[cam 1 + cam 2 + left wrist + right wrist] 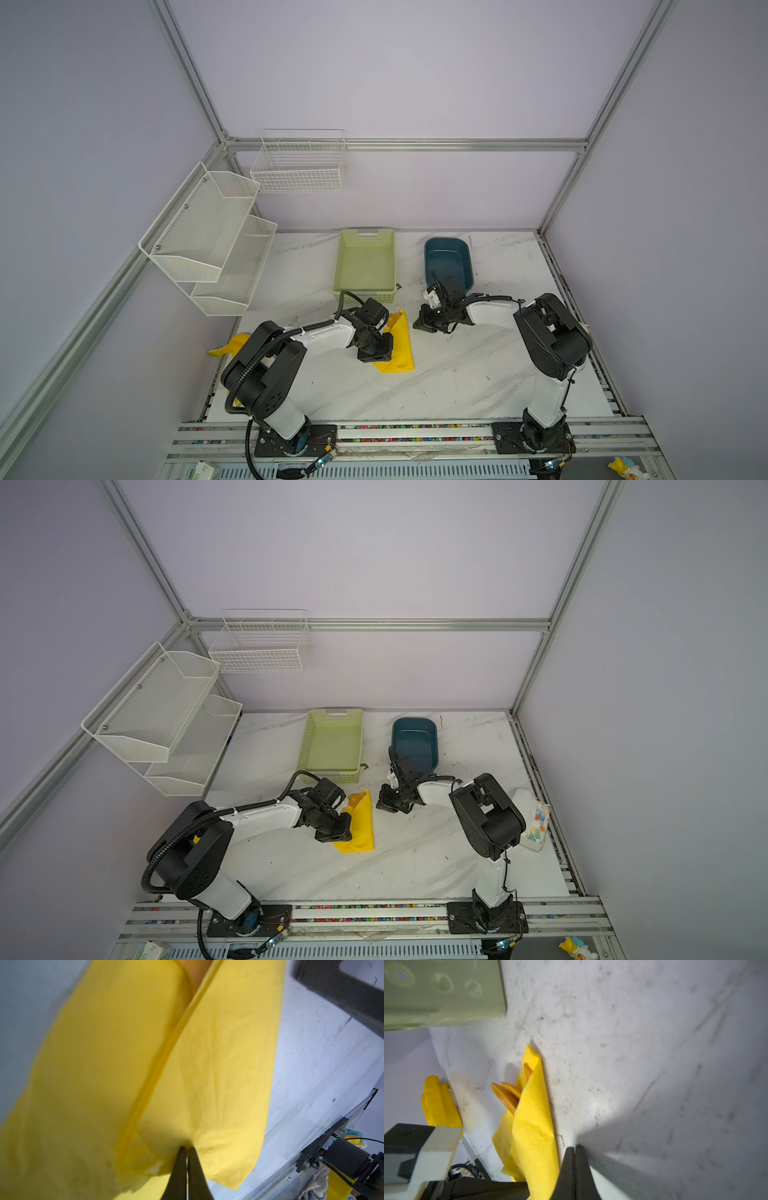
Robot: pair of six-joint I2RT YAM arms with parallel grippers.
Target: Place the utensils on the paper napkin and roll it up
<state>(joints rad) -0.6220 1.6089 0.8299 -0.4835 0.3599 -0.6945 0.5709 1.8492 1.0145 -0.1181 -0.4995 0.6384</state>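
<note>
The paper napkin (400, 347) lies near the middle of the marble table (457, 374), folded lengthwise into a long, flattish yellow bundle with its long axis running from 6 to 12 o'clock. The utensils (505, 1095) are already inside it. In the right wrist view a round spoon bowl and a ridged orange-tan end poke out of the bundle's open 12 o'clock end, with a third tip just visible within the fold, and a top view shows the same orange peeping out (356, 801). The placing step looks done and the wrapping well along. In the left wrist view two flaps (218, 1064) overlap along a straight seam, but the wrap seems loose and wide rather than a tight roll, so snugging it and letting go probably remain. The paper is thin and lightly crumpled and could spring open. The left gripper (187, 1148) sits at the bundle's 9 o'clock edge with its jaws pressed together and its tips on the paper; whether any paper is pinched between them cannot be told. The right gripper (575, 1147), jaws likewise together and holding nothing, touches the table just beside the bundle at 2 o'clock. The green basket (365, 286) stands at 12 o'clock, the blue tub (446, 245) at 1 o'clock, and a yellow banana toy (226, 347) well off at 9 o'clock.
</note>
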